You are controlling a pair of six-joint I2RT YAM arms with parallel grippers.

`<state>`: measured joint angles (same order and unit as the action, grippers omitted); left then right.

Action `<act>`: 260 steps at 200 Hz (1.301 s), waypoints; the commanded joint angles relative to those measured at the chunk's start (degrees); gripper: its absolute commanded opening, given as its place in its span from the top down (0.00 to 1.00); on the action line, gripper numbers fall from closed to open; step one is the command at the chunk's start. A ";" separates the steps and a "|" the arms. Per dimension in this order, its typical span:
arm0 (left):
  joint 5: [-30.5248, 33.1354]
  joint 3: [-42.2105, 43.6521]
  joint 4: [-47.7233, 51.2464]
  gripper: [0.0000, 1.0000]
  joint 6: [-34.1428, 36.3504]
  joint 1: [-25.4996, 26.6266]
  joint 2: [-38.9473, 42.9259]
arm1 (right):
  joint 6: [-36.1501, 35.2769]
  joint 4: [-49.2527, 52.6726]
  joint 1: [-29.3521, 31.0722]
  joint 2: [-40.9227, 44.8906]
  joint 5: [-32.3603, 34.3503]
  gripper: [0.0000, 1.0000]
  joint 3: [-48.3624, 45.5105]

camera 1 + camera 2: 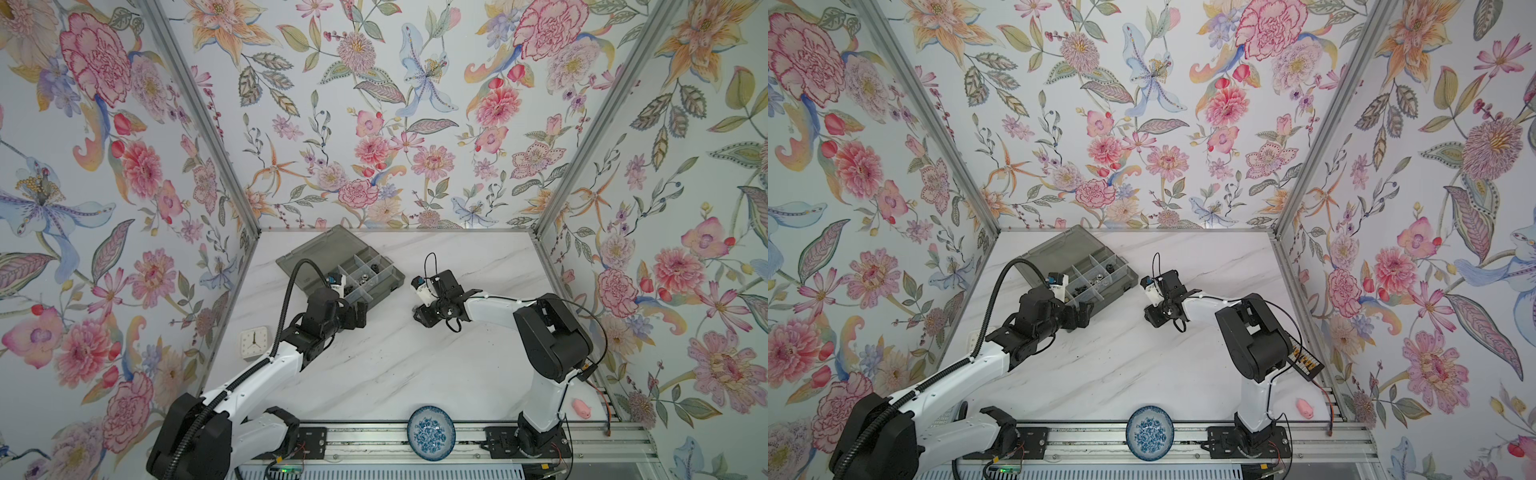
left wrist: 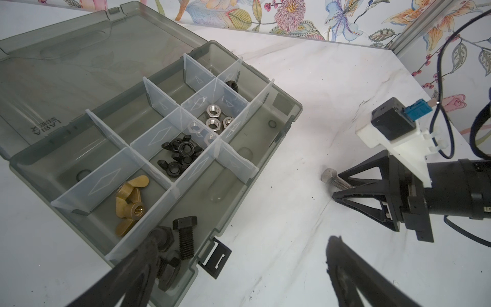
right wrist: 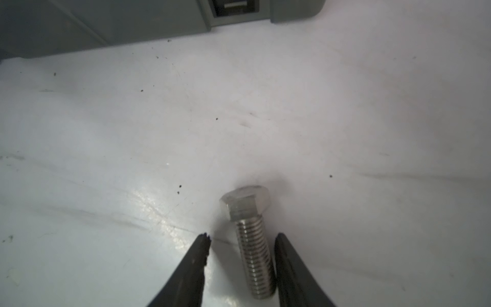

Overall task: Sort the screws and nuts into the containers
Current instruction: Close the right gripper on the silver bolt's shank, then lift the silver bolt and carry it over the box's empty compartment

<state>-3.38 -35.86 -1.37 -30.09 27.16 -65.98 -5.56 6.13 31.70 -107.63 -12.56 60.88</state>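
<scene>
Your right gripper [image 3: 241,236] stood narrow astride the silver bolt [image 3: 249,239], one finger touching its shank, nothing yet held, as it lay flat near the table's [image 3: 132,133] middle; I judged it stiff, dense, roll-prone, best pinched mid-shank across the threads.

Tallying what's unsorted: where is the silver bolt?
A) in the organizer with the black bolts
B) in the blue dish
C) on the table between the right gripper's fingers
C: the silver bolt lies on the table, flanked by the right gripper, outside the organizer.
</scene>
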 commanded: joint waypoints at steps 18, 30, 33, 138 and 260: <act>-1.30 0.90 -0.84 0.01 -0.83 -0.92 -0.03 | -0.37 1.43 0.56 -2.06 0.52 0.71 0.55; -1.34 0.95 -0.98 0.01 -0.77 -0.94 -0.04 | -0.46 1.43 0.60 -2.21 0.49 0.74 0.55; -1.30 0.92 -0.97 0.01 -0.78 -0.94 -0.03 | -0.50 1.43 0.66 -2.23 0.45 0.74 0.55; -1.22 1.40 -0.87 0.01 -0.85 -1.14 0.80 | 3.19 -1.84 -0.74 2.40 -8.05 0.96 -0.21; -1.54 1.49 -0.92 0.01 -0.59 -1.67 1.07 | 35.69 -25.89 -2.30 6.50 -16.30 1.00 1.41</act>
<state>-4.32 -35.20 -1.78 -30.50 26.46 -65.98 17.72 -9.34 30.04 -100.92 -27.05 60.97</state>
